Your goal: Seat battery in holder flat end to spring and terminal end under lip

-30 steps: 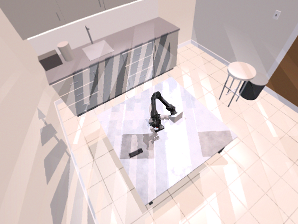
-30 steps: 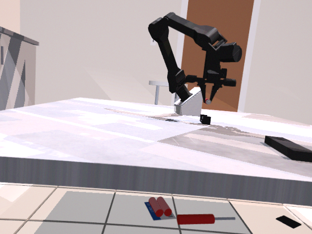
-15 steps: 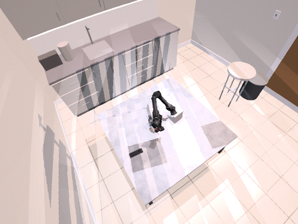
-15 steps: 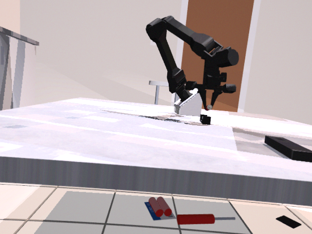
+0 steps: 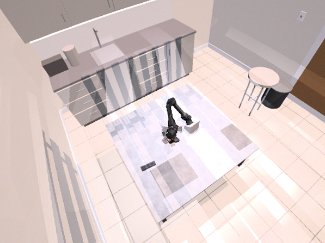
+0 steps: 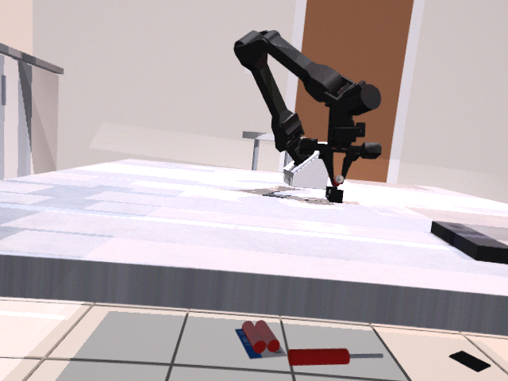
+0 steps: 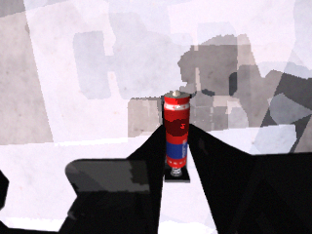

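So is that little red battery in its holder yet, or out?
Out. The gripper grips the battery just above the black holder; nothing shows it seated.
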`<move>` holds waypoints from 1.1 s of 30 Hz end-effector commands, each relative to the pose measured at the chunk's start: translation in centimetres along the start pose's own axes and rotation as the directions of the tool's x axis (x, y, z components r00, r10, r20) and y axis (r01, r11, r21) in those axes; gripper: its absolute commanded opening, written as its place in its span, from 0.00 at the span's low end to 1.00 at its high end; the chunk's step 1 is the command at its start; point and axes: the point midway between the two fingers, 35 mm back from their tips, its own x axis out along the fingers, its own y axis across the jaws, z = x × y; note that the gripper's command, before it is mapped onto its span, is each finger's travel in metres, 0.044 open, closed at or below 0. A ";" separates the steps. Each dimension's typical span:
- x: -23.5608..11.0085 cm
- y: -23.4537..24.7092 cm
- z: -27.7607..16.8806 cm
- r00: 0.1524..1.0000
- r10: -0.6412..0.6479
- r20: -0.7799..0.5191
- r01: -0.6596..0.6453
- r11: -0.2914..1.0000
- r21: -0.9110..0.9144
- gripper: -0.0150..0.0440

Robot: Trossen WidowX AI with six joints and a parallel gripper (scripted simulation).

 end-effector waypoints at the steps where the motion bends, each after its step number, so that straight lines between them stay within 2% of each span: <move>1: 0.2 0.0 -0.2 1.000 -0.001 0.022 0.001 1.000 -0.007 0.35; 33: 1.3 0.1 -1.2 0.979 0.014 0.205 -0.011 1.000 -0.016 0.35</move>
